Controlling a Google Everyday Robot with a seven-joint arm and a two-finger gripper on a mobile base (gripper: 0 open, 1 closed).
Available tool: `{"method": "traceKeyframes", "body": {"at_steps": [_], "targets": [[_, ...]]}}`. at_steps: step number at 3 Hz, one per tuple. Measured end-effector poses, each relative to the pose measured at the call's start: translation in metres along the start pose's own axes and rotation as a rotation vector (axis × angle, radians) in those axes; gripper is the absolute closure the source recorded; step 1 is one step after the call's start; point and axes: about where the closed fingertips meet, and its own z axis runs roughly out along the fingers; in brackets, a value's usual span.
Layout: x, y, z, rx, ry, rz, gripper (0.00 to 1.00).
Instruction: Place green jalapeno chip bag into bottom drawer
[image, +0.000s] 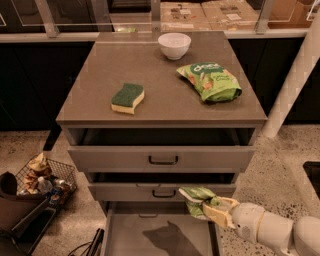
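— Camera view: where's your crinkled light yellow-green foil chip bag (196, 194)?
— Crumpled, pinched in your cream two-finger gripper (204, 206), hanging over the right side of the open shallow grey bottom drawer (127, 236).

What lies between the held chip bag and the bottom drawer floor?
Nothing, camera view: gripper at lower right holds the green jalapeno chip bag above the bottom drawer, floor bare.
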Motion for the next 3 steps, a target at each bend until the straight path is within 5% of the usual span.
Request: {"method": "traceKeyframes", "body": {"at_steps": [2, 3], "targets": [[0.052, -0.036, 0.024, -0.115, 0.124, 0.012, 1.0], [0.116, -0.067, 0.032, -0.152, 0.222, 0.069, 1.0]]}}
